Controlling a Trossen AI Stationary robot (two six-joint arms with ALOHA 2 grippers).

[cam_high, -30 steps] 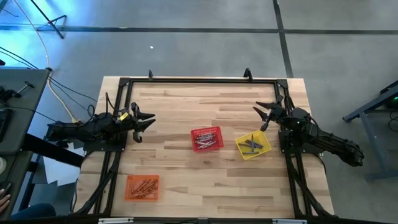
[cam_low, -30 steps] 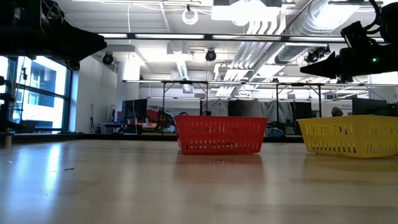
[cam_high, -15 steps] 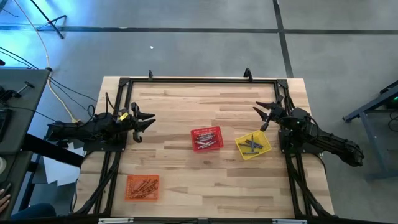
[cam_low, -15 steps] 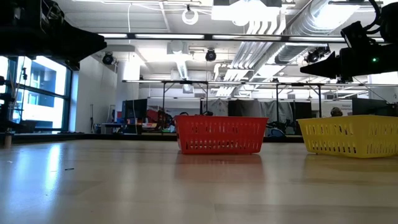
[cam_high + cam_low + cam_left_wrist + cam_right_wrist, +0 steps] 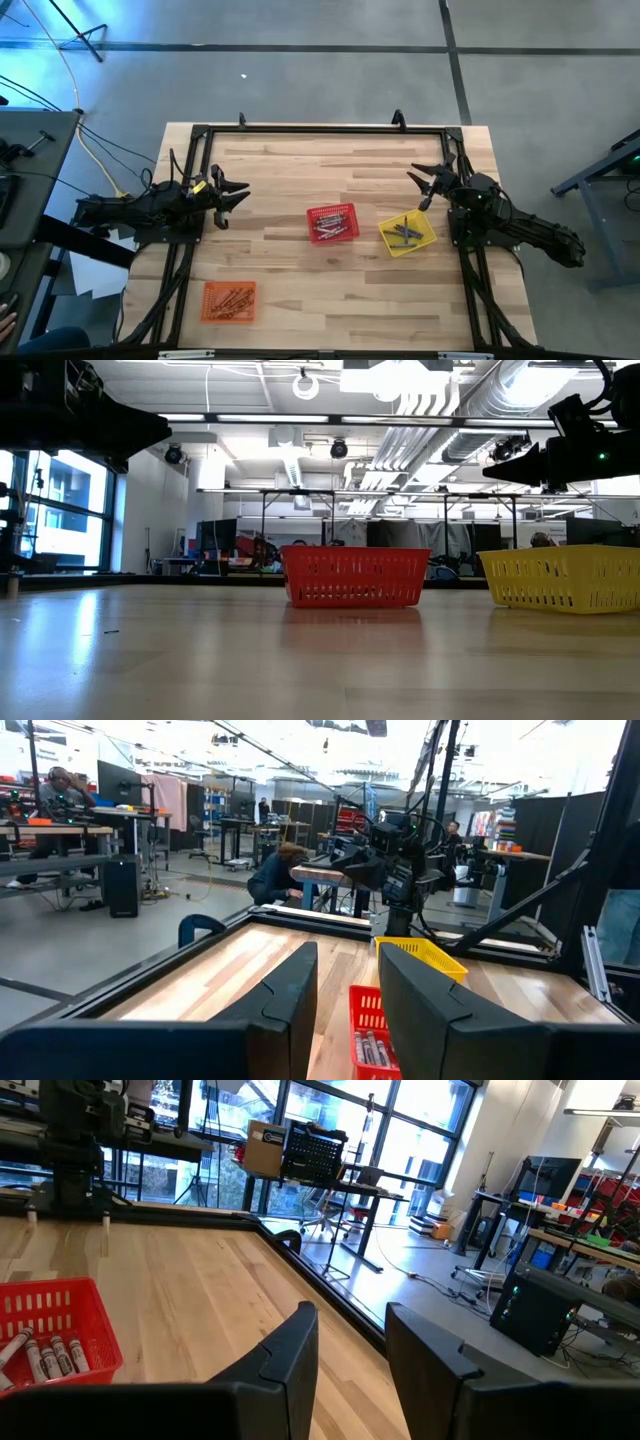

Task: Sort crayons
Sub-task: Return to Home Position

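The left gripper [image 5: 236, 197] and right gripper [image 5: 419, 188] are hanging partly open and empty near the table's [image 5: 300, 160] left and right edges.

Bright ceiling lights [image 5: 398, 378] glare off the table [image 5: 300, 660].

Your left arm [image 5: 140, 208] sits folded low at the left-centre of the high view. Its left gripper [image 5: 235, 196] points toward the middle of the frame with both fingers spread apart. Your right arm [image 5: 510, 225] comes in from the lower right and sits at right-centre. Its right gripper [image 5: 420, 186] aims up and to the left, fingers also parted. In each wrist view the dark fingers [image 5: 290, 995] stand along the bottom edge with a clear gap between them. In the low view, your arms show only in the upper corners of the frame.
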